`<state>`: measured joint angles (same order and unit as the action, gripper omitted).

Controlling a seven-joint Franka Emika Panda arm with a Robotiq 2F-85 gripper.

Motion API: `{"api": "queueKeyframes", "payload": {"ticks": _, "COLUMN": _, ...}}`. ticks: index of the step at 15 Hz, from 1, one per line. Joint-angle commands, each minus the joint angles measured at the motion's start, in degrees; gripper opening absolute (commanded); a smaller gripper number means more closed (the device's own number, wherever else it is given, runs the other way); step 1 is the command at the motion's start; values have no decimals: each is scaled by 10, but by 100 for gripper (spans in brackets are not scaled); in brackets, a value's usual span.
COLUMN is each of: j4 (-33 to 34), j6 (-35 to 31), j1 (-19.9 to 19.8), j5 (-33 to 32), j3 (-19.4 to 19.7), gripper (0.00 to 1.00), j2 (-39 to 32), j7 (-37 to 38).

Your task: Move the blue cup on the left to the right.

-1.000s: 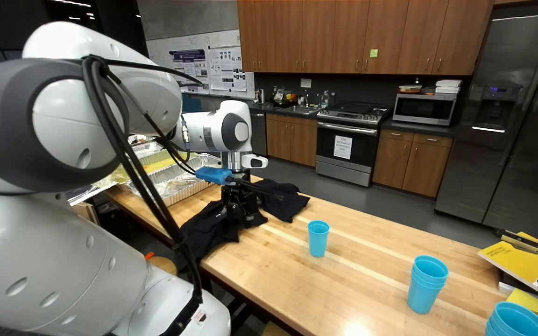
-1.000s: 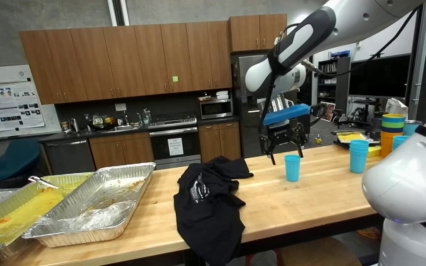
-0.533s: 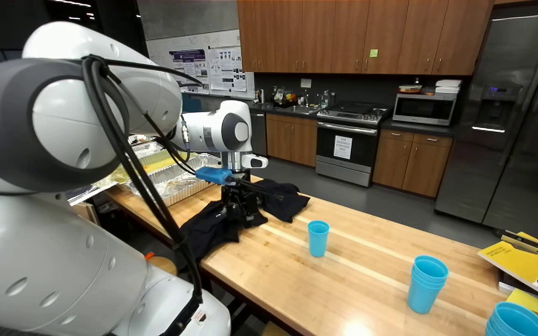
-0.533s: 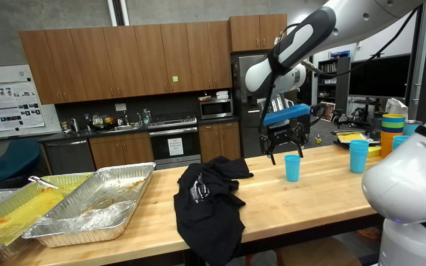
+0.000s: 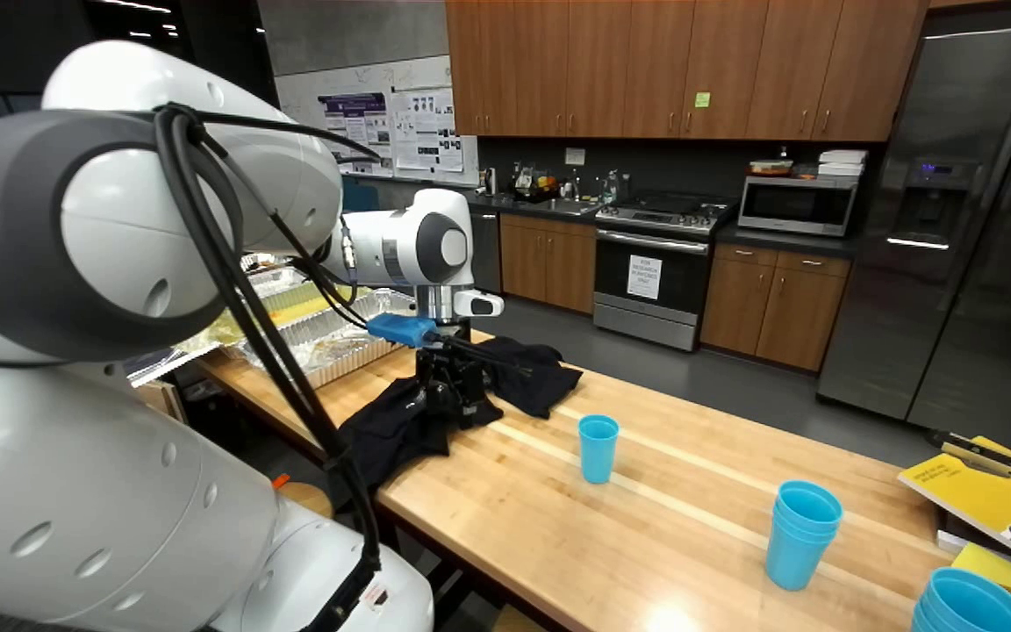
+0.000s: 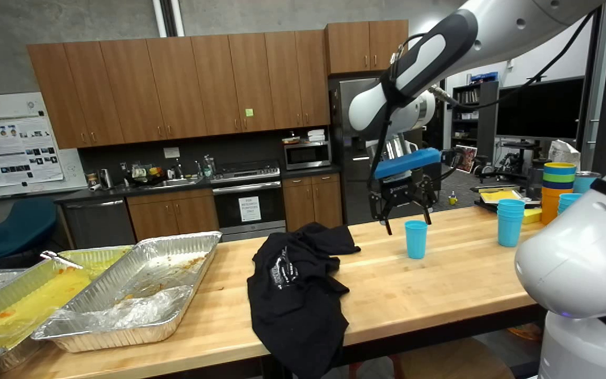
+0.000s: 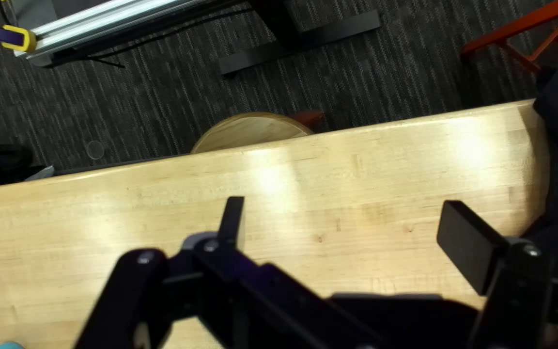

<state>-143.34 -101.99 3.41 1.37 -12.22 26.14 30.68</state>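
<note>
The blue cup, a small light-blue tumbler, stands upright on the wooden table; it shows in both exterior views (image 5: 598,451) (image 6: 416,241). Farther right stands a similar light-blue cup (image 5: 800,544) (image 6: 510,226) with several rim lines, like nested cups. My gripper (image 7: 343,218) is open, with bare table between its fingers in the wrist view. It hangs above the table, left of the blue cup and apart from it in an exterior view (image 5: 455,395); it also shows in an exterior view (image 6: 407,217). A sliver of light blue (image 7: 8,345) shows at the wrist view's lower left; which cup is unclear.
A black shirt (image 6: 298,295) lies beside the gripper and hangs over the table edge. Foil trays (image 6: 140,295) fill the far left. At the right end stand a ribbed light-blue container (image 5: 966,606), an orange cup stack (image 6: 550,205) and yellow books (image 5: 988,500).
</note>
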Motion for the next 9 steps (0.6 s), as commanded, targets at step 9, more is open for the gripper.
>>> {"api": "queueKeyframes", "payload": {"ticks": 9, "j4": -4, "j6": -15, "j1": -6, "j5": 11, "j3": -6, "gripper": 100, "j2": 14, "j7": 44}}
